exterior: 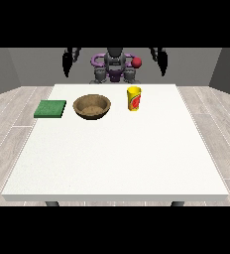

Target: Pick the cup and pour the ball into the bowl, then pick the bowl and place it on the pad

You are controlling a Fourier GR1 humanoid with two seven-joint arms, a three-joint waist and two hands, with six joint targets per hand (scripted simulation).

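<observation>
- Green pad (50, 108) at left of centre, flat on the white table (117, 158); wooden bowl (91, 106) just beside it to the right, apart.
- Yellow cup (133, 98) upright, right of the bowl; red ball visible behind the table.
- Best approached from the side, kept level until over the bowl.
- Hand at the view's left (67, 62) raised at upper left, far from everything; grasp impossible to tell.
- Hand at the view's right (162, 61) raised at upper right, well apart from the cup, holding nothing; fingers unreadable.

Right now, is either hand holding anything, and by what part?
Nothing is held. Both hands, at the view's left and right, hang raised behind the table, apart from the cup, bowl and pad.
</observation>
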